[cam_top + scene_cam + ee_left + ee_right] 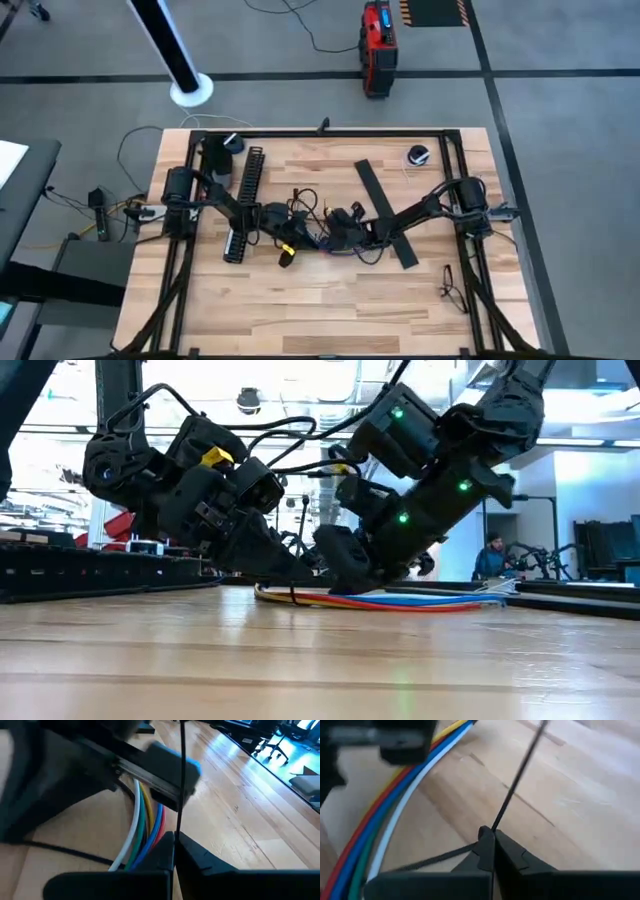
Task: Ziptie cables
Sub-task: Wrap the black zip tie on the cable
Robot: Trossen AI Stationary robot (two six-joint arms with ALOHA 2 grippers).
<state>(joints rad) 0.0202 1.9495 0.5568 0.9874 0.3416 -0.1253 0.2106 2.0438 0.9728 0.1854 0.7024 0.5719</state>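
Cables (pixel 400 600) lie flat on the wooden table (pixel 320 300), under both grippers. The left gripper (pixel 174 836) pinches a thin black zip tie (pixel 181 775) right over them. The right gripper (pixel 493 831) pinches one too. No writing can be read. A grey floor (pixel 560 120) surrounds the table.

The left pincer (pixel 174 842) is clamped on a thin black ziptie (pixel 181 775) beside the coloured cables (pixel 145 827) on the wooden table (pixel 240 820).

Grey concrete floor (pixel 560 140) with dark seams. Red box (pixel 377 45) beyond wooden table (pixel 300 300). Office chairs (pixel 272 745) far off. Bright ceiling lights (pixel 300 400).
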